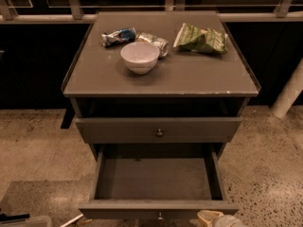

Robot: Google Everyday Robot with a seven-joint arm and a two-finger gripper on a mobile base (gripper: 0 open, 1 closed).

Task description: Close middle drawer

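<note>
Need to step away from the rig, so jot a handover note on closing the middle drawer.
The end effector sits low at the picture's bottom edge, just right of the knob. I cannot tell whether it touches anything.
The middle drawer is pulled far out, with nothing inside.
Done: a slight push inward; the drawer is open.
Left: have the end effector against the drawer's front, near its right end, and push straight in until it sits flush with the cabinet.
</note>
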